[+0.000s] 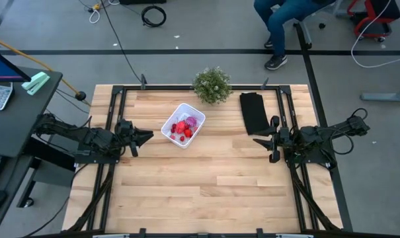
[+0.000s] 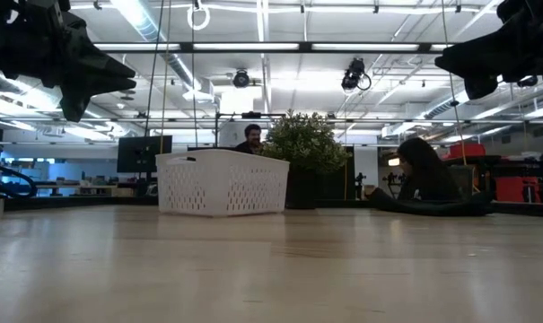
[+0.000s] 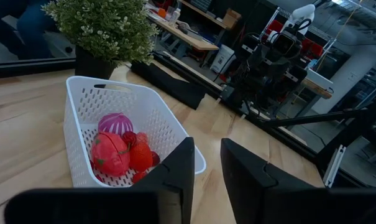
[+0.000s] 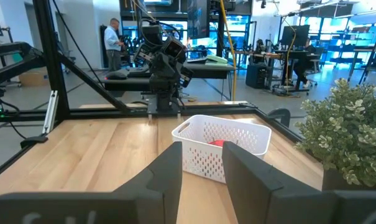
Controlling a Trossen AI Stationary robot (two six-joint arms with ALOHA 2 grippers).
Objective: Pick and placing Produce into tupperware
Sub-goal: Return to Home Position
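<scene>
The white tupperware (image 1: 166, 127) stands on the table's far middle part, with perforated walls (image 2: 222, 184). The produce (image 1: 182, 129) lies inside it: several red pieces (image 3: 116, 154) and one purple piece (image 3: 115, 123). In the right wrist view only a bit of red produce (image 4: 217, 143) shows over the rim. My left gripper (image 1: 147, 137) hovers left of the tupperware, pointing at it, its fingers (image 3: 206, 149) slightly open and empty. My right gripper (image 1: 258, 141) hovers well to the tupperware's right, pointing left, slightly open (image 4: 201, 152) and empty. Both hang high above the table in the low view.
A green potted plant (image 1: 211, 84) stands at the far edge, just behind the tupperware. A black folded cloth (image 1: 254, 112) lies to the plant's right, close to my right gripper. Bare wood (image 1: 200, 185) fills the near half of the table. People sit in the room beyond.
</scene>
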